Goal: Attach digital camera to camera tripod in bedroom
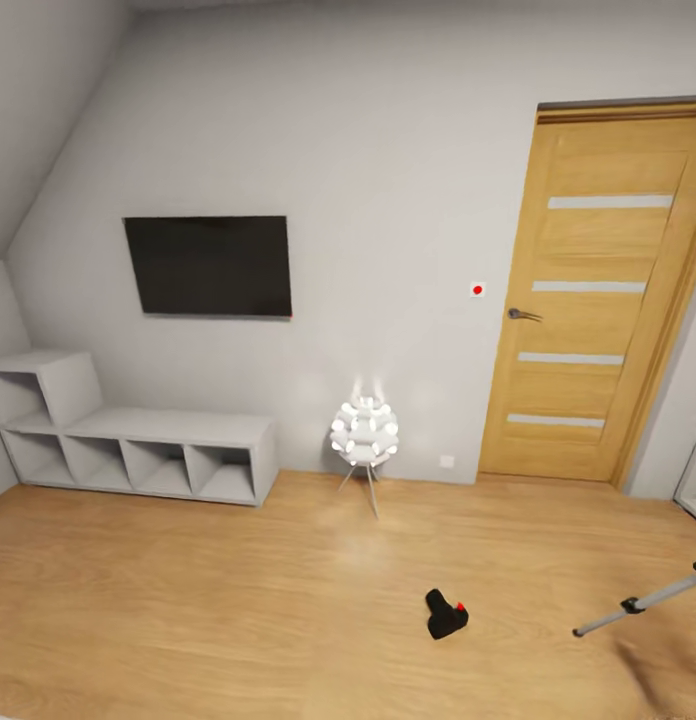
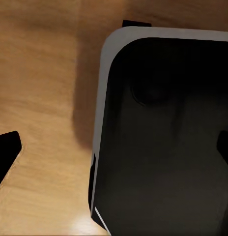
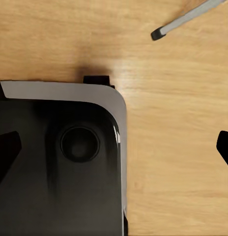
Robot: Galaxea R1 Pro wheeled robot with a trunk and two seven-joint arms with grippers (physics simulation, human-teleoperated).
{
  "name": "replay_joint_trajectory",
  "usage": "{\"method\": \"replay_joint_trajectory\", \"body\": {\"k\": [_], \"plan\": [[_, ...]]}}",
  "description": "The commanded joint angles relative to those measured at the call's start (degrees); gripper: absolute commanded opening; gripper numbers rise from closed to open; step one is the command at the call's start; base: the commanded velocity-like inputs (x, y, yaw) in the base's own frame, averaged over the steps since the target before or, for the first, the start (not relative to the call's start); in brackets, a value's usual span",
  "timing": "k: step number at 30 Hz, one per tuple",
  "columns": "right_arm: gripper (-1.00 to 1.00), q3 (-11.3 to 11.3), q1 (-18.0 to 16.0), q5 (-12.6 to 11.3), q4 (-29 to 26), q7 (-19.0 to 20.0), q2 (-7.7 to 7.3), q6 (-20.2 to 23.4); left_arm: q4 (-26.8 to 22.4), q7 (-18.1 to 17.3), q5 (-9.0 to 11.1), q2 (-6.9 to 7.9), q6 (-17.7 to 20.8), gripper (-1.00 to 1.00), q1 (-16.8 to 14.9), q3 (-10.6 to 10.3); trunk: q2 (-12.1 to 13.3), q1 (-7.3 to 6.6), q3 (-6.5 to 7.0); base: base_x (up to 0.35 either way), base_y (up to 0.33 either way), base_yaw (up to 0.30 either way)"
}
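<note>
The digital camera (image 1: 446,613), small, black and with a red button, lies on the wooden floor in the head view, right of centre. One silver leg of the camera tripod (image 1: 640,604) slants in from the right edge, its foot about a hand's width from the camera. That leg with its black foot (image 3: 185,19) also crosses a corner of the right wrist view. My left gripper (image 2: 114,152) is open above my own base and the floor. My right gripper (image 3: 114,150) is open too, with nothing between its fingers.
The bedroom has a wall-mounted TV (image 1: 208,265), low grey cube shelving (image 1: 138,445) at the left wall, a glowing white lamp (image 1: 364,432) on thin legs, and a closed oak door (image 1: 598,300). My black, grey-rimmed base (image 3: 60,167) shows below both wrists.
</note>
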Motion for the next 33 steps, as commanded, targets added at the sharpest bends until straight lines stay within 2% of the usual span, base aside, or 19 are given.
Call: {"method": "replay_joint_trajectory", "body": {"k": [1, 16, 33], "plan": [[1.00, -0.1, 0.0, 0.0, 0.0, 0.0, 0.00, -0.1, -0.1, 0.0, 0.0, -0.01, 0.1, 1.00, 0.0, 0.4, 0.0, 0.03, -0.05, 0.315, 0.175, -0.280], [1.00, -0.1, 0.0, 0.0, 0.0, 0.0, 0.00, -0.1, -0.1, 0.0, 0.0, -0.01, 0.1, 1.00, 0.0, 0.4, 0.0, 0.03, -0.05, 0.307, 0.166, -0.271], [1.00, -0.1, 0.0, 0.0, 0.0, 0.0, 0.00, -0.1, -0.1, -0.1, 0.0, -0.01, 0.1, 1.00, 0.0, 0.3, 0.0, 0.03, -0.05, 0.260, 0.014, -0.029]]}}
